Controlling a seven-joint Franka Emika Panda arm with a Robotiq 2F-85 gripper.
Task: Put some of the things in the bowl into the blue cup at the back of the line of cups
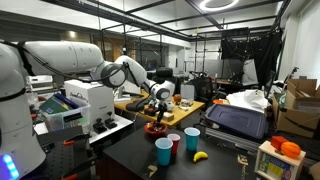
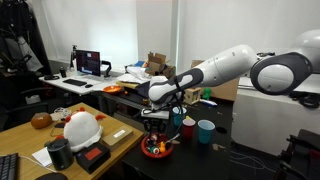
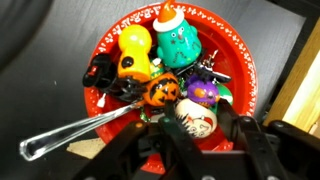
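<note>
gripper over bowl, toys crowd rim — tight

The arm is made of bulky, rounded white links with a smooth, glossy shell, and in both exterior views dark grey rings mark the joints between them. Toward the wrist the casing narrows but stays mostly white. The gripper is black all over: a blocky body carrying two angular, matte linkage fingers, seen close in the wrist view.
</note>
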